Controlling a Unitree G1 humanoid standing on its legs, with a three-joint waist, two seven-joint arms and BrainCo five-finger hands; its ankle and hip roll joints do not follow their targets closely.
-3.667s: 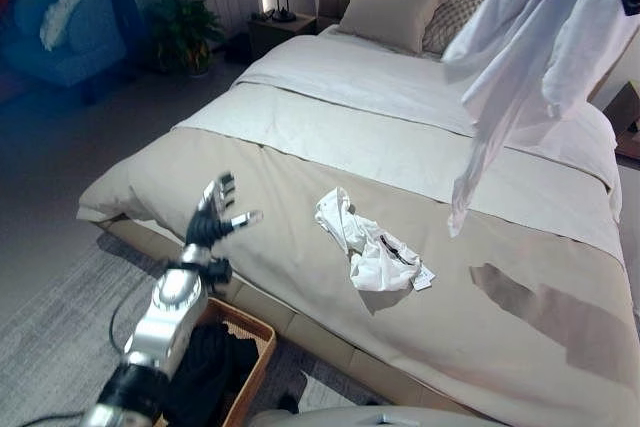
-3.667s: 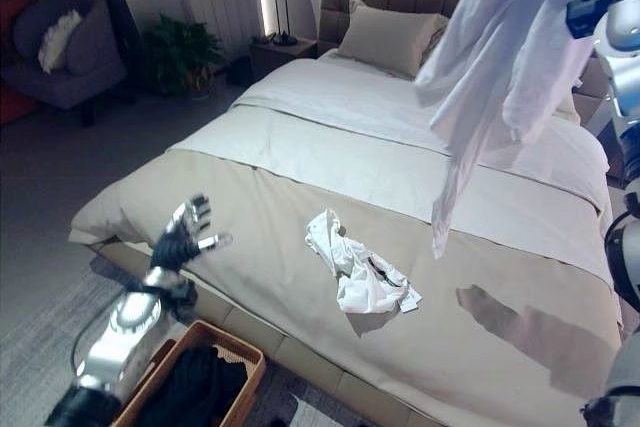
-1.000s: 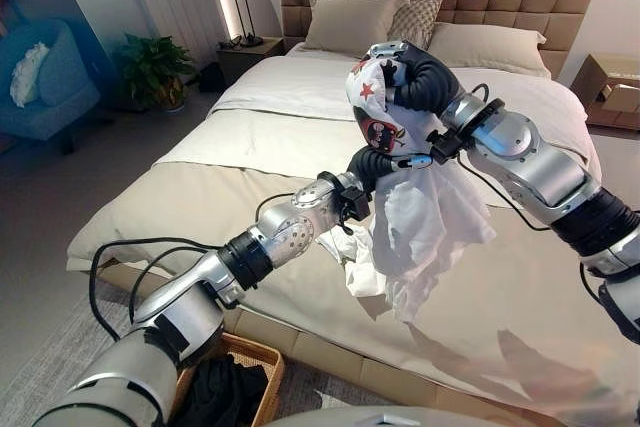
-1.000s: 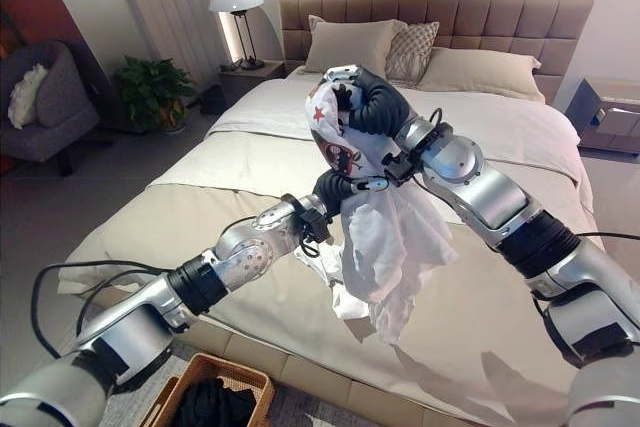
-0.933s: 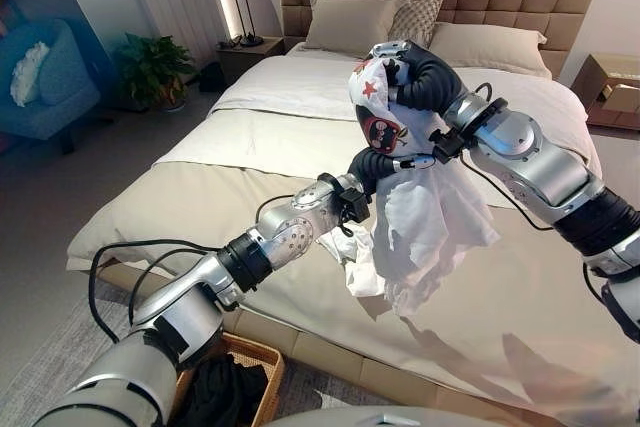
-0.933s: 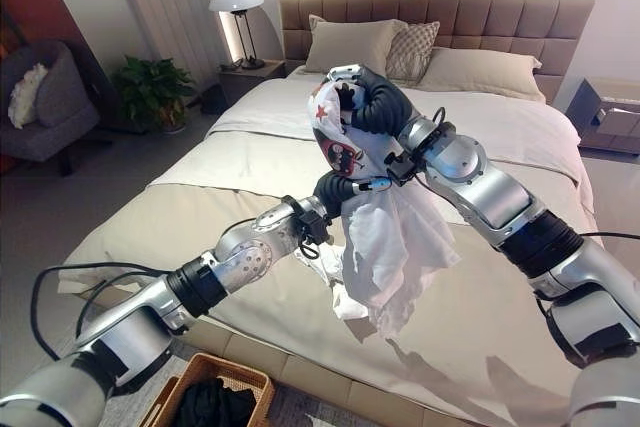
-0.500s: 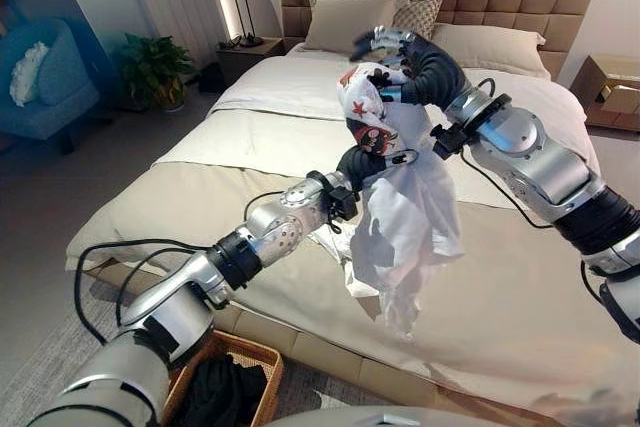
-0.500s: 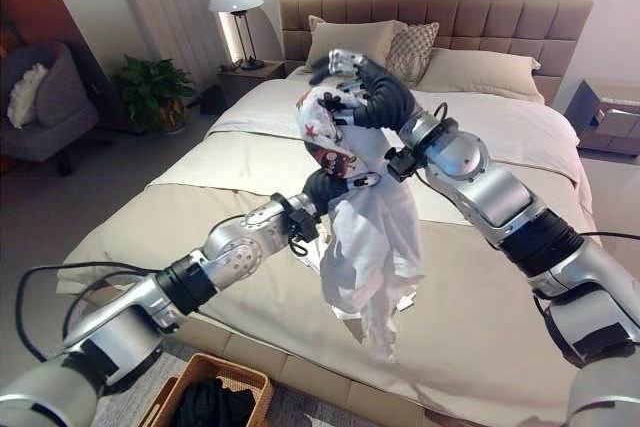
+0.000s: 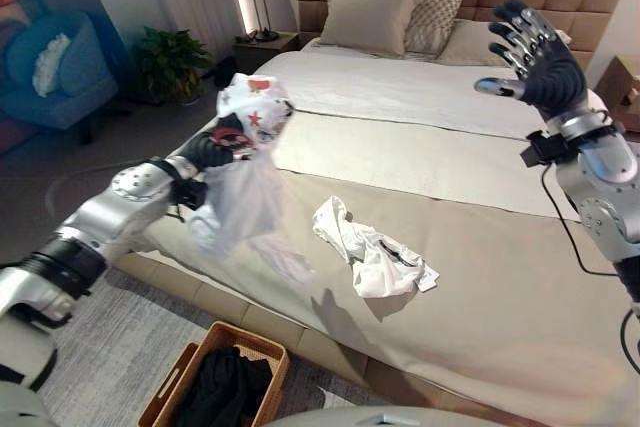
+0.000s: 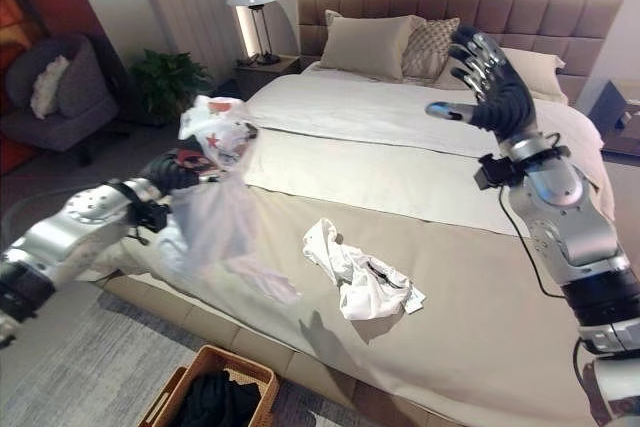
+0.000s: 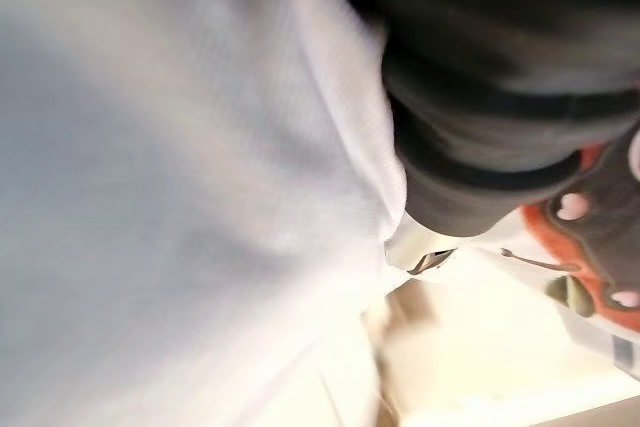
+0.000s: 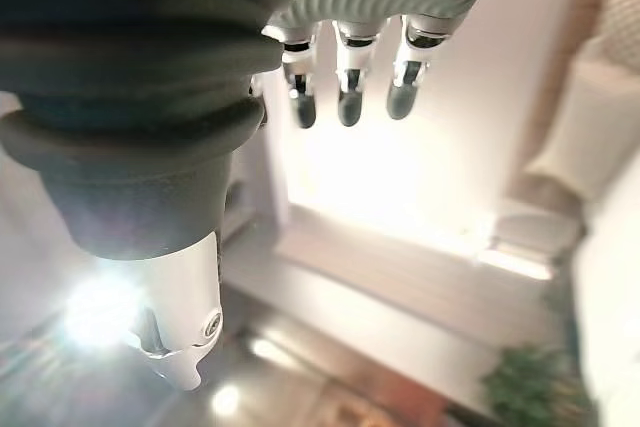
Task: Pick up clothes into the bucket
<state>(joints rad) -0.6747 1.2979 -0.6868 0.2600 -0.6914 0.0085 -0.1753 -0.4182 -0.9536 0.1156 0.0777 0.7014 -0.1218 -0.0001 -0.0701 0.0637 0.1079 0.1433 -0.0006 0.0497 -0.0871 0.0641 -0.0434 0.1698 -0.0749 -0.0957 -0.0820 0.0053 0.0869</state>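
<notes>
My left hand (image 9: pixel 222 139) is curled tight round the bunched top of a white printed shirt (image 9: pixel 243 185), which hangs from my grip in the air off the near left side of the bed (image 9: pixel 520 277). The cloth drapes down past my wrist, its lower edge trailing toward the bed's left edge, clear of the floor. In my left wrist view the white fabric (image 11: pixel 170 197) presses right up against the dark ribbed cover of that hand.

My right hand (image 10: pixel 492 87) is raised above the far right part of the bed, in front of the pillows (image 9: pixel 372 19), fingers spread wide and straight, holding and touching nothing; my right wrist view shows its fingers (image 12: pixel 346 87) extended in a row.

A second crumpled white garment (image 9: pixel 369 252) lies on the bed's tan cover, around its middle. The wicker basket (image 9: pixel 180 382) stands on the floor at the foot of the bed, below my left arm, with dark clothing (image 9: pixel 220 392) already inside it.
</notes>
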